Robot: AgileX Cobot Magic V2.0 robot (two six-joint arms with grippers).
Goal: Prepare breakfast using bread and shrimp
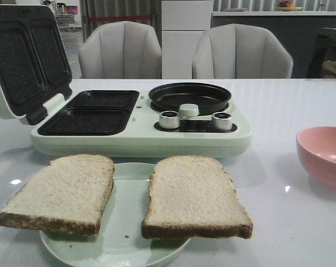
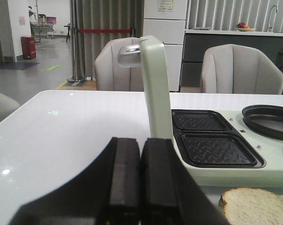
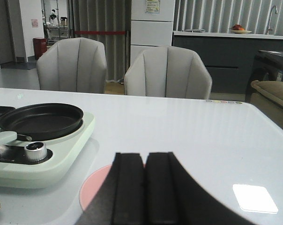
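Two slices of bread lie side by side on a pale green plate (image 1: 126,214) at the table's front: the left slice (image 1: 62,192) and the right slice (image 1: 193,197). A corner of one slice shows in the left wrist view (image 2: 256,206). The shrimp is out of view. My left gripper (image 2: 141,143) is shut and empty, well above the table left of the green breakfast maker (image 1: 140,125). My right gripper (image 3: 145,157) is shut and empty, just above the pink bowl (image 3: 97,187). Neither gripper shows in the front view.
The breakfast maker stands behind the plate with its lid (image 1: 23,58) open, two black sandwich wells (image 1: 93,111) and a round black pan (image 1: 190,97) with two knobs. The pink bowl (image 1: 324,153) sits at the right. Two grey chairs stand behind the table.
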